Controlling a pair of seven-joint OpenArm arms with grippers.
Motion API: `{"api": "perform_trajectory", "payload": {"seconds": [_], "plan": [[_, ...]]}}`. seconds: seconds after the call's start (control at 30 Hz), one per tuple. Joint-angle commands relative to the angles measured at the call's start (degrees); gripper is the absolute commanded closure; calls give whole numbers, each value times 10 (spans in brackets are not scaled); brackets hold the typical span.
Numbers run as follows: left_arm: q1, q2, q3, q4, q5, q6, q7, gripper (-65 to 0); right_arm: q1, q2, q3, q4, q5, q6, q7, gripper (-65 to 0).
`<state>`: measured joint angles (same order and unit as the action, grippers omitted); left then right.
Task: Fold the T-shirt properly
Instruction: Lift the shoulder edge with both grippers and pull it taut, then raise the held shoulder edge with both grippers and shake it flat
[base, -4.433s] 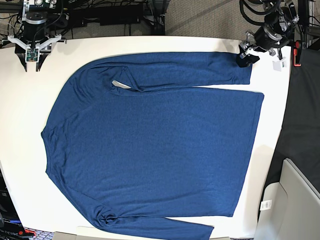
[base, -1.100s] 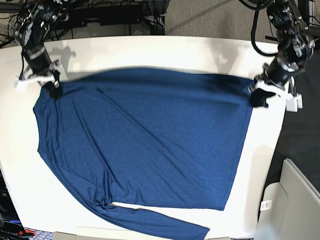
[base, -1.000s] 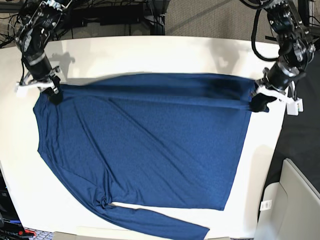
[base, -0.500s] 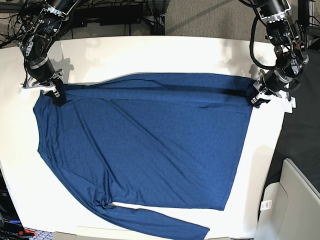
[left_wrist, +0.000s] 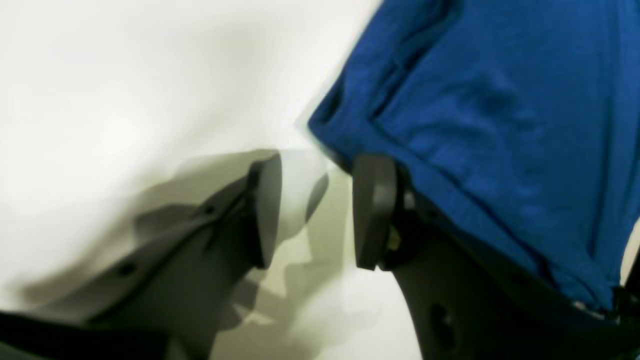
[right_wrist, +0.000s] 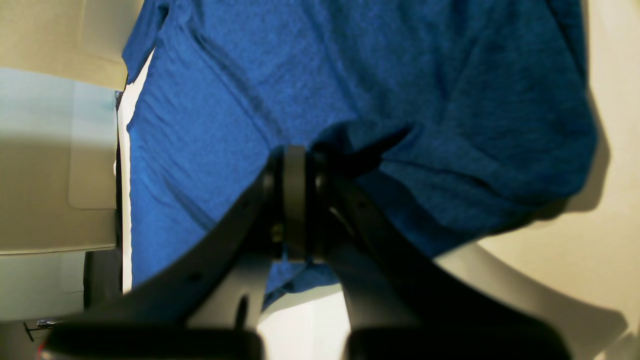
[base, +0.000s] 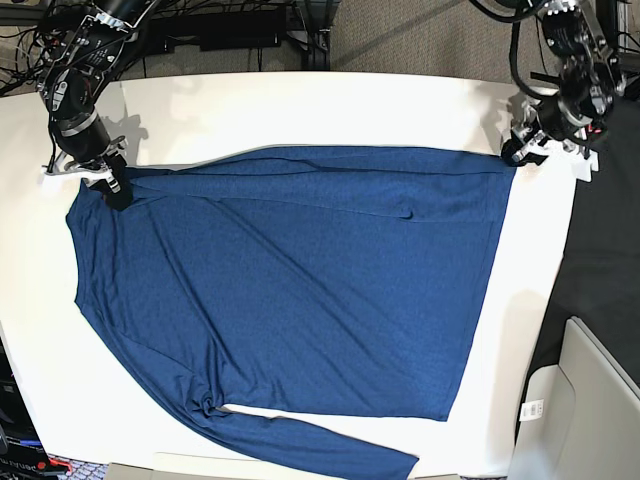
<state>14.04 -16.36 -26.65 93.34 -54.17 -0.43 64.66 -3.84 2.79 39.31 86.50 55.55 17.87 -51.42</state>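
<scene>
Dark blue heathered knit shirt (base: 290, 290) lying spread across the white surface (base: 300, 105).
Right gripper (base: 112, 190), at ten o'clock, is pinching its corner; left gripper (left_wrist: 315, 210), at two o'clock, jaws standing apart, is holding nothing.

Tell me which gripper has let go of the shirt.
The left gripper: its jaws stand apart beside the shirt corner with nothing between them. The right gripper is clamped shut on a fold of cloth.

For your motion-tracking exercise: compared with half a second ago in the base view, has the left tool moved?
Yes. The left tool has pulled back toward the table's far edge, off the shirt corner, jaws now apart.
</scene>
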Motion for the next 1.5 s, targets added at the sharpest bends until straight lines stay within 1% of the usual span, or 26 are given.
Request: {"api": "perform_trajectory", "payload": {"seconds": [0.0,0.3,0.4,0.57,0.63,0.77,0.87,0.97,1.0,1.03,1.13,1.23,1.33,1.47], "plan": [[-6,-7,-2,9,-11,-1,2,-255,5,7,2,12,16,5,9,-2],[-11,26,1,7,-11,-1,2,-259,5,7,2,12,16,5,9,-2],[-30,39,14,2,-6,-1,2,-258,5,7,2,12,16,5,9,-2],[-69,45,37,-49,-6,-1,-3,-246,5,6,2,12,16,5,9,-2],[-80,45,40,-63,-7,-1,-5,-199,4,5,2,12,16,5,9,-2],[-85,42,36,-62,-9,-1,1,0,-7,7,18,12,16,5,8,-2],[-73,25,34,-35,-9,-1,2,-7,-14,8,30,12,16,5,7,-2],[-31,12,34,15,-9,-1,1,-2,-21,8,37,12,16,7,6,-2],[-22,8,34,29,-9,-1,1,-2,-26,8,37,12,16,14,6,-2],[-11,6,33,43,-9,-1,1,-2,-33,8,37,12,16,28,6,-2],[26,6,33,84,-9,-1,1,-2,-49,8,34,13,16,85,6,-2],[55,6,33,111,-9,-1,-1,-2,-68,6,34,13,16,122,6,-2],[83,6,33,141,-9,-1,-4,-2,-87,4,34,17,16,141,6,-2],[92,6,32,154,-9,-1,-5,-1,-93,4,36,36,16,147,8,-2]]}}
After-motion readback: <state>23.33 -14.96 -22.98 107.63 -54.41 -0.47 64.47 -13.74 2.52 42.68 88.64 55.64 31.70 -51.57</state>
